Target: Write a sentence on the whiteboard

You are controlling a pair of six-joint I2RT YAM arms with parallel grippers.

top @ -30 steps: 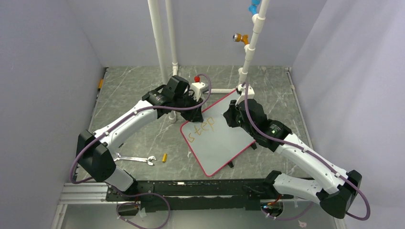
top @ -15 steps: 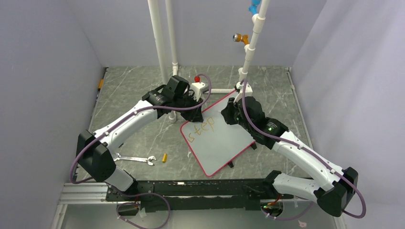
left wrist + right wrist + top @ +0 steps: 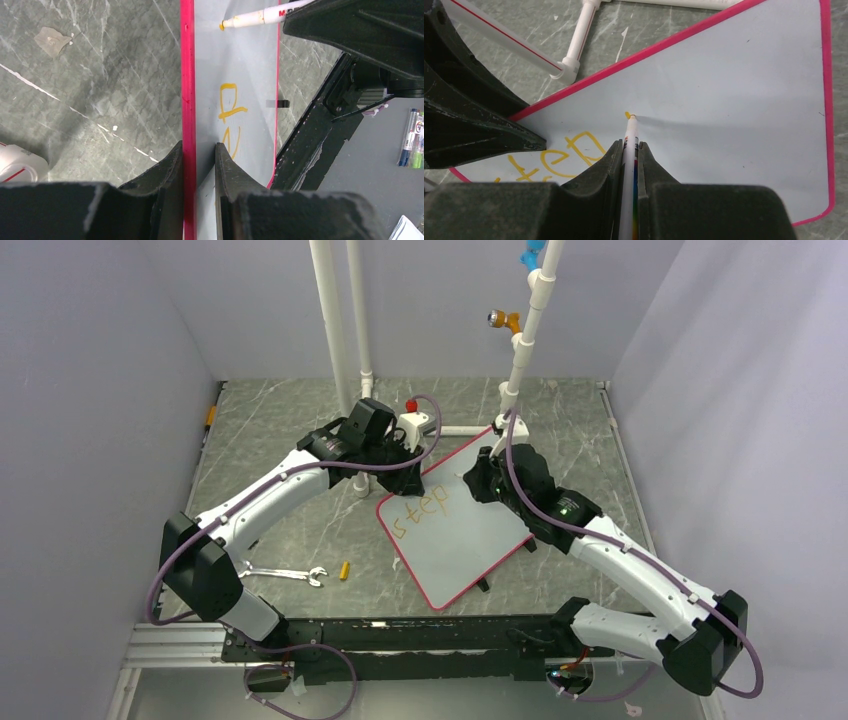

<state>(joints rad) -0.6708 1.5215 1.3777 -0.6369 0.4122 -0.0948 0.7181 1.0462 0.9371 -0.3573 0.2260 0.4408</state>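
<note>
The whiteboard [image 3: 470, 530] with its red-pink rim lies tilted on the table. The orange-yellow sentence [image 3: 420, 510] reads "step" only. My left gripper [image 3: 199, 150] is shut on the whiteboard's rim [image 3: 187, 100] at its far left edge. My right gripper [image 3: 631, 146] is shut on a white marker [image 3: 630, 137], tip touching the whiteboard [image 3: 734, 100] at a small fresh orange dot just past the "p" [image 3: 589, 145]. The marker [image 3: 260, 18] and written letters [image 3: 230, 107] also show in the left wrist view. In the top view the right gripper [image 3: 488, 478] is over the board's upper part.
A wrench [image 3: 285, 574] and a small yellow cap [image 3: 344, 570] lie on the table left of the board. White pipes [image 3: 335, 320] stand at the back, with a pipe stand [image 3: 520, 350] behind the board. Spare markers [image 3: 410, 140] lie beyond the table edge.
My right gripper has shifted slightly left and toward the board's upper edge with the marker. The left arm and the board have not moved.
</note>
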